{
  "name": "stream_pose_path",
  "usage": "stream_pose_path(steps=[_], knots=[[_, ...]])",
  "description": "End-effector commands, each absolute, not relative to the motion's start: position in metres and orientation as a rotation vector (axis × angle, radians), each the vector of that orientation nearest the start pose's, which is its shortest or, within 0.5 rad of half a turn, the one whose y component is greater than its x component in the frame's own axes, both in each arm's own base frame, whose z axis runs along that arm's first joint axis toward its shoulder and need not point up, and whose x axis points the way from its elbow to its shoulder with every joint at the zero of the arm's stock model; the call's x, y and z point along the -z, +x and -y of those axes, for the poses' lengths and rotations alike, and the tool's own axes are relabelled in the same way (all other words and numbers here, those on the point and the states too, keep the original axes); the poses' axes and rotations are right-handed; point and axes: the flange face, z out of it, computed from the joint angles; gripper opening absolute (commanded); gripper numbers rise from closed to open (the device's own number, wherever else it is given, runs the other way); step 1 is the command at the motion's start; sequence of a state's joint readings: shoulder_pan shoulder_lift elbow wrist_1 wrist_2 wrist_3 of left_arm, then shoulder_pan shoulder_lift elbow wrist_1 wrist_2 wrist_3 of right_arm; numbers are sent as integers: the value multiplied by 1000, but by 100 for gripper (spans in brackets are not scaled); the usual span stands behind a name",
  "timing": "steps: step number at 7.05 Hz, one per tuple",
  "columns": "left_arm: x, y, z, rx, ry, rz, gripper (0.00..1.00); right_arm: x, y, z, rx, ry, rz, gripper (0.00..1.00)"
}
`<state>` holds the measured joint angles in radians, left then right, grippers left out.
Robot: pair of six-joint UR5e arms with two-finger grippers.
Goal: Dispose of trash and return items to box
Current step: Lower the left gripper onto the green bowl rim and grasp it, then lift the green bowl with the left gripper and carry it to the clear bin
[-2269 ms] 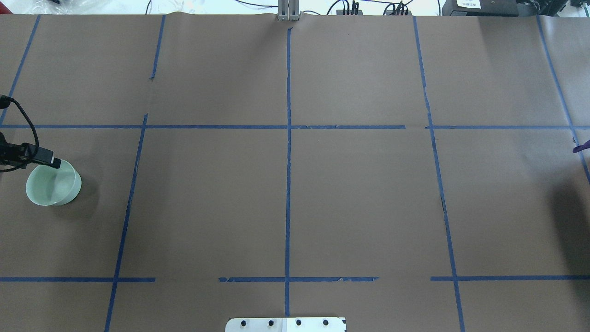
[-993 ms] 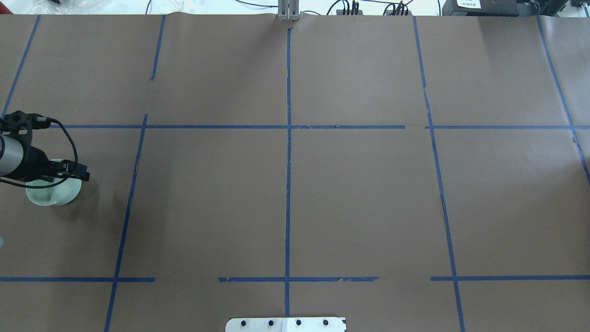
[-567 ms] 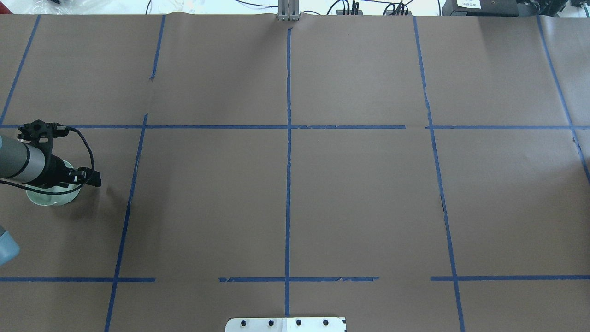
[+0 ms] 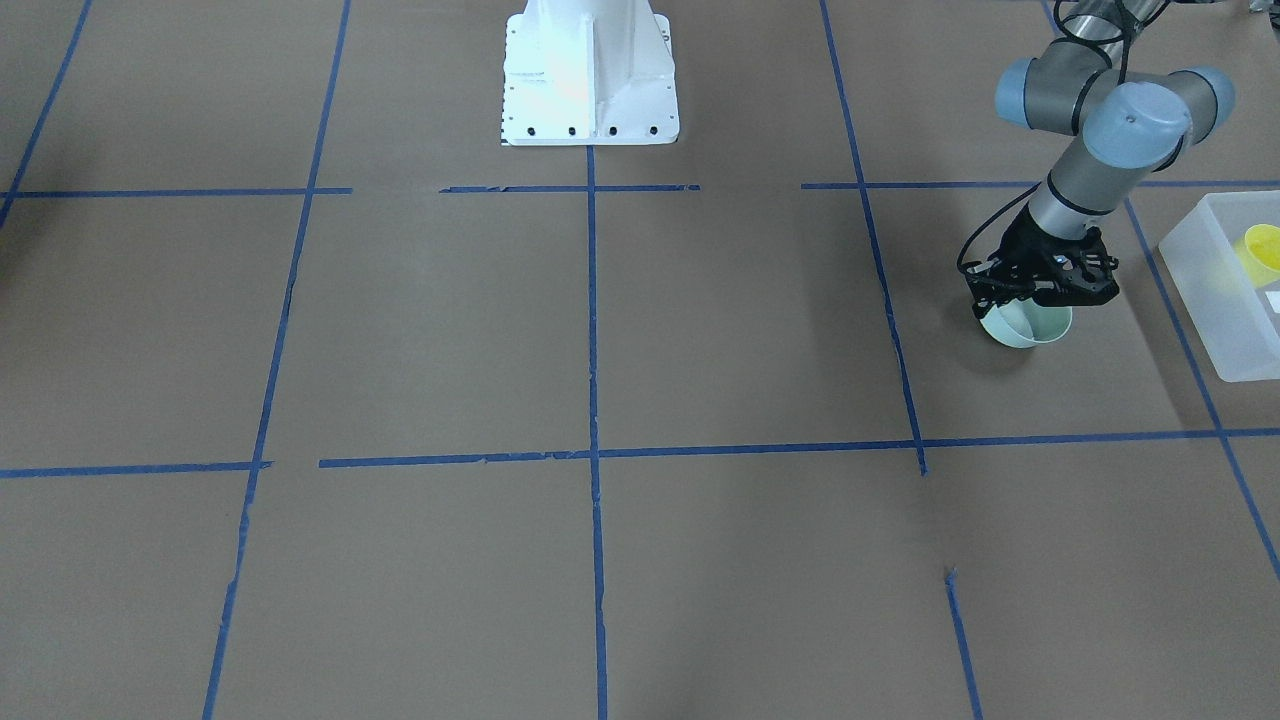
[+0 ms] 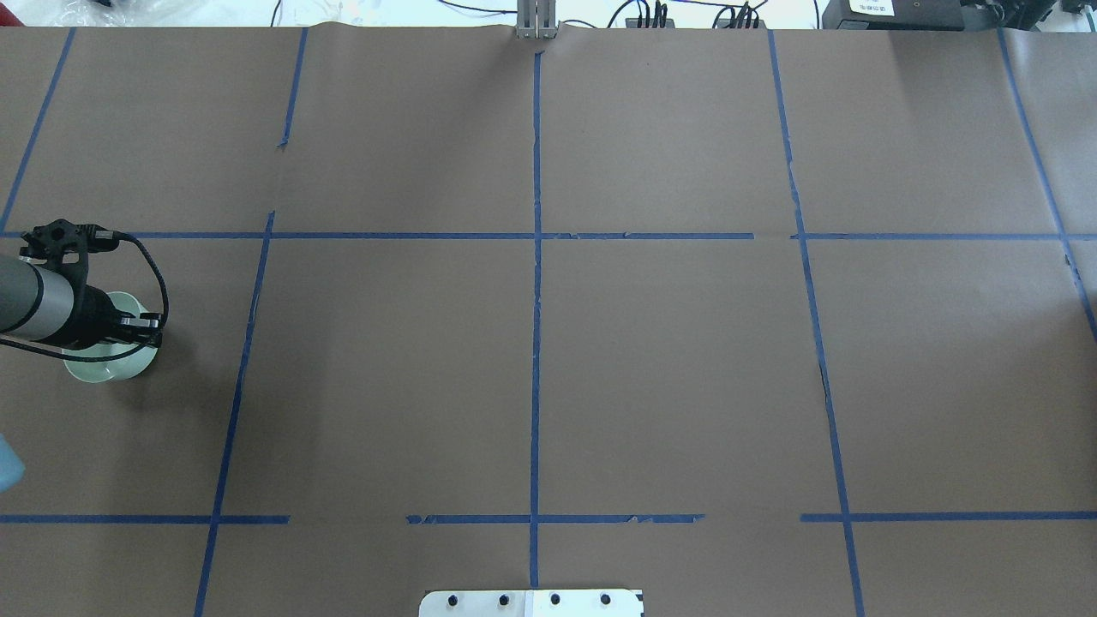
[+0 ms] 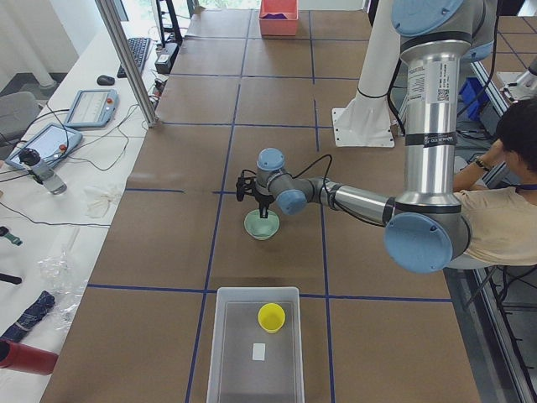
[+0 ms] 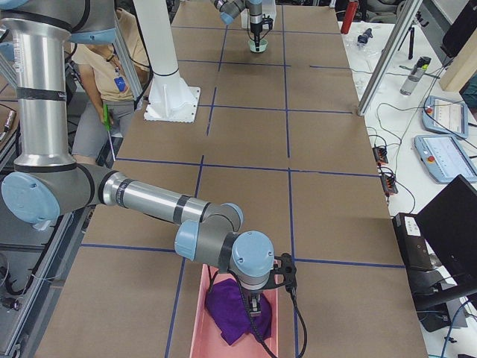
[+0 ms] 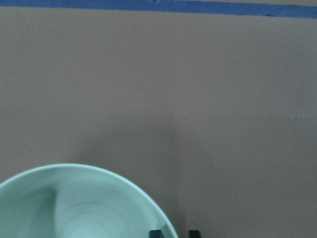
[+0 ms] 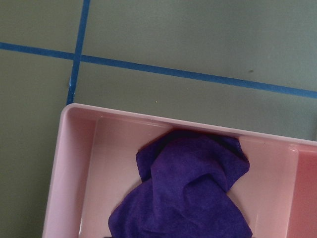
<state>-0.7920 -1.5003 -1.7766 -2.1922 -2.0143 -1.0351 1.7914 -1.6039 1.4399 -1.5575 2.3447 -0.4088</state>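
Observation:
The pale mint-green bowl sits on the brown paper at the table's left end; it also shows in the overhead view, the left side view and the left wrist view. My left gripper points down onto it, its two fingertips close together astride the rim, shut on it. The yellow cup stands inside the frosted white box, also seen from the left. My right gripper hangs over a pink bin; it is open.
The pink bin at the table's right end holds a crumpled purple cloth. The white robot base stands mid-table at my edge. A seated person is beside the robot. Blue tape lines cross the paper.
My left arm swung in over the bowl, went a little past it to the right, then drew back onto its rim. The bowl has shifted slightly right.

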Motion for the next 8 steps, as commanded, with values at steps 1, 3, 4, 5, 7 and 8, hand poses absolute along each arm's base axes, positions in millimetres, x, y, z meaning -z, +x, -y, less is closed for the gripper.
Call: stream_pose_path(steps=[1, 3, 4, 5, 7, 8], knots=[[-486, 231, 383, 74, 190, -894, 0, -708, 158, 445, 80, 143, 831, 100], [-462, 148, 396, 75, 339, -846, 0, -665, 127, 462, 46, 139, 872, 100], [-476, 84, 404, 52, 437, -768, 0, -650, 113, 467, 38, 132, 878, 100], [-504, 37, 396, -36, 490, -668, 0, -637, 98, 471, 40, 126, 898, 100], [-591, -50, 399, -184, 510, -516, 0, -588, 64, 480, 49, 143, 894, 100], [-644, -85, 402, -232, 481, -538, 0, -570, 55, 477, 39, 146, 895, 100]])
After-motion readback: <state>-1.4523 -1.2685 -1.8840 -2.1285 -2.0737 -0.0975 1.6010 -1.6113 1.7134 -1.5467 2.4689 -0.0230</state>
